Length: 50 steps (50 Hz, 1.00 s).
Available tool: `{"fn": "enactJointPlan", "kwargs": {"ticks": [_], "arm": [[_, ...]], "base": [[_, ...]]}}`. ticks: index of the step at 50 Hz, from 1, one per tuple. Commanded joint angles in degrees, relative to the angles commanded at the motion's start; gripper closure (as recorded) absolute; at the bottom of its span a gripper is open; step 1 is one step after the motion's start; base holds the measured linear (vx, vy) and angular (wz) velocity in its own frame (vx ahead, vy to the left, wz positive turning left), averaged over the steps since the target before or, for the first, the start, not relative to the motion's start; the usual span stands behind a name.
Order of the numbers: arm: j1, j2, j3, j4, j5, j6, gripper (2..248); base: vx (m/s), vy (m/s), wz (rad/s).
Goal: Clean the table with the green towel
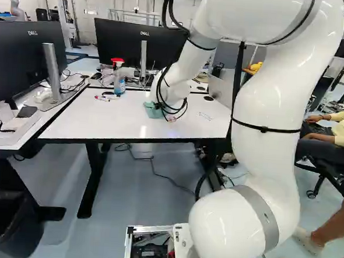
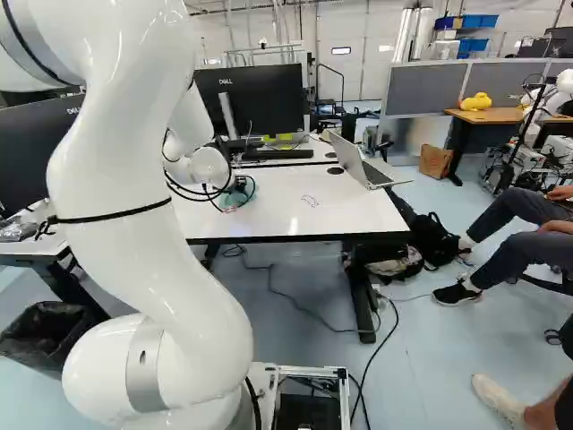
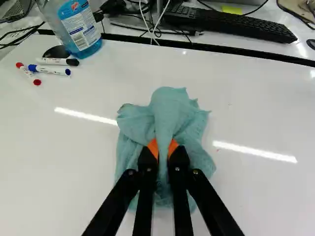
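Slim, black and jointed, the end effector (image 3: 163,147) sits nearest the wrist camera, its orange pads (image 3: 152,146) clamped from both sides on a fold of the towel (image 3: 170,105). I see the cloth bunched on the tabletop (image 3: 74,147), roughly midway between the near and far edges. With one narrow pinch, I judge a sideways stroke could roll the cloth up or tug it loose; pressing too low could scrape the tips along the surface. Swinging wide toward the far left corner could scatter the round-barrelled markers (image 3: 53,70) or topple the smooth, clear bottle (image 3: 78,29) of blue liquid. Short strokes might miss the faint marks (image 1: 205,116) toward the right edge. The towel looks soft, crumpled and ragged-edged against glossy, hard white.
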<state>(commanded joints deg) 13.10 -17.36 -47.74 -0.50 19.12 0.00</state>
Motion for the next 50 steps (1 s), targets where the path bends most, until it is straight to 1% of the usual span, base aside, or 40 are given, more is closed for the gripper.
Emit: {"fn": "enactJointPlan", "kwargs": {"ticks": [9,30,44,50], "arm": [[0.69,0.61,-0.54,0.00,-1.00,0.00,210],[4.08,2.18,-1.87,0.29,-8.62,0.00,210],[6.73,4.82,-0.94,0.29,-13.84,0.00,210],[7.84,6.07,-0.11,0.29,-14.87,0.00,210]], "base": [[0.000,0.000,0.000],[0.000,0.000,0.000],[0.000,0.000,0.000],[0.000,0.000,0.000]]}}
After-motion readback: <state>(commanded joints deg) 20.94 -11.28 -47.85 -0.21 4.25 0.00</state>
